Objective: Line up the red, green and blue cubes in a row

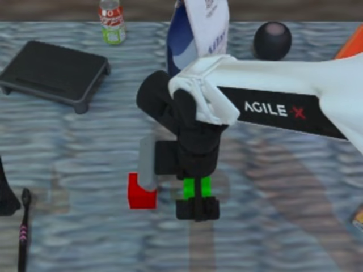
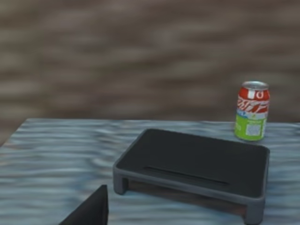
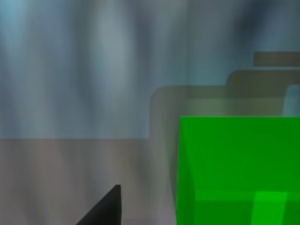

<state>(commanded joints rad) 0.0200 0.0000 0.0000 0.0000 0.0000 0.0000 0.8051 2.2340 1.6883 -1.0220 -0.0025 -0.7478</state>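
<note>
The red cube (image 1: 140, 194) sits on the table left of centre. To its right, a short gap away, the green cube (image 1: 189, 187) shows in part under my right gripper (image 1: 197, 208), which hangs right over it. In the right wrist view the green cube (image 3: 234, 164) fills the near corner, and one dark fingertip (image 3: 110, 206) stands apart from it with bare table between, so this gripper is open. The blue cube is hidden. My left gripper (image 1: 5, 198) is parked at the table's left edge; a single fingertip (image 2: 93, 211) shows far to one side, open.
A black low stand (image 1: 54, 71) lies at the back left with a soda can (image 1: 112, 21) behind it. A blue and white milk carton (image 1: 190, 34) and a black ball (image 1: 272, 41) stand at the back. A toothbrush (image 1: 24, 232) lies at the front left.
</note>
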